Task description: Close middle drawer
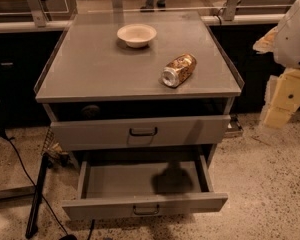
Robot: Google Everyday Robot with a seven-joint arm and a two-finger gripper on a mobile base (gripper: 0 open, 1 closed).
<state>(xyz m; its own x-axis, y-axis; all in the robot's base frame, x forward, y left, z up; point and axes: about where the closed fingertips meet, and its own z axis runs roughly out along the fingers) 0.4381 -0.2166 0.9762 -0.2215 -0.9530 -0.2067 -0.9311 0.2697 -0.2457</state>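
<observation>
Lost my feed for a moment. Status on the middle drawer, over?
Gripper off to the cabinet's right, touching nothing. Middle drawer pulled well out, not yet closed. Nothing visible blocking its travel.

On the tabletop (90, 69) a bowl (136, 34) sits toward the back, near the middle. A can (178, 70) lies on its side in front of the bowl and to its right, well apart from it. Under the tabletop the upper drawer (90, 133) stands a little way out. Below it the middle drawer (105, 205) is pulled much farther toward the front. The gripper (275, 118) hangs to the right of both drawers, apart from them, higher than the tabletop.
</observation>
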